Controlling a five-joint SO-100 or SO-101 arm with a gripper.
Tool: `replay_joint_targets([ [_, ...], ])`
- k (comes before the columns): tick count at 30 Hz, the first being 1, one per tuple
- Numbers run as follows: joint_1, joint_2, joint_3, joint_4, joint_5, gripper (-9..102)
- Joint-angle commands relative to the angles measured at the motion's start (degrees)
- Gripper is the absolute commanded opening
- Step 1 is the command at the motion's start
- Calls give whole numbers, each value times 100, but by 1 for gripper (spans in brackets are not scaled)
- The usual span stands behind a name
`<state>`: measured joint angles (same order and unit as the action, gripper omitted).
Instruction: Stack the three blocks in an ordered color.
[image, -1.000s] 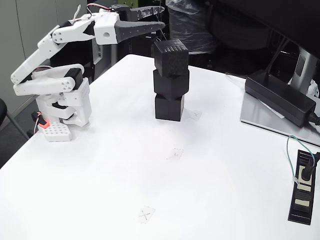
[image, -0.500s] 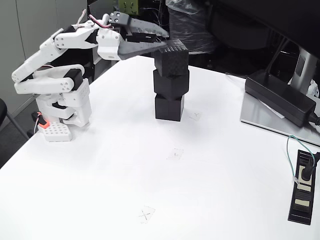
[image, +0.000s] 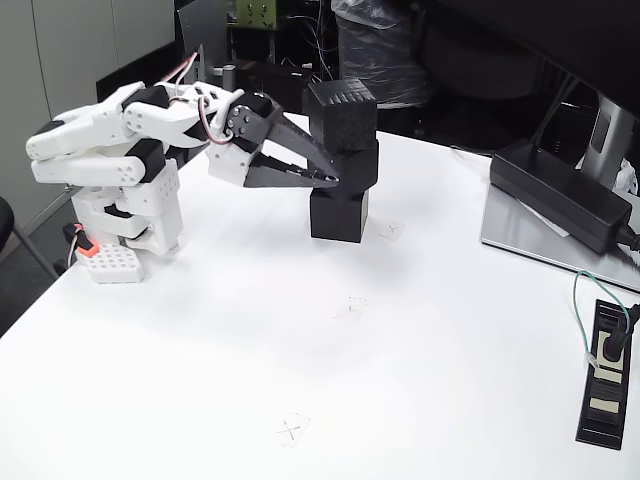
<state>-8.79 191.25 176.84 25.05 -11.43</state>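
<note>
We find the three black cubes already standing in one column near the middle of the white counter (image: 200, 330): the bottom cube (image: 338, 213) on the surface, the middle cube (image: 350, 165) on it, slightly turned, and the top cube (image: 342, 113) crowning them; so we judge the stacking itself done. The tool (image: 330, 176) reaches in from the left at the middle cube's height, its jaws shut and holding nothing that we can make out; what remains, we think, is only to draw clear without nudging the column.
</note>
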Motion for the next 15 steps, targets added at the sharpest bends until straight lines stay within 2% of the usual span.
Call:
replay_joint_targets([
  [1,176,26,9,18,492,-1],
  [8,246,18,9,79,729,-1],
  [15,185,18,9,686,967,-1],
])
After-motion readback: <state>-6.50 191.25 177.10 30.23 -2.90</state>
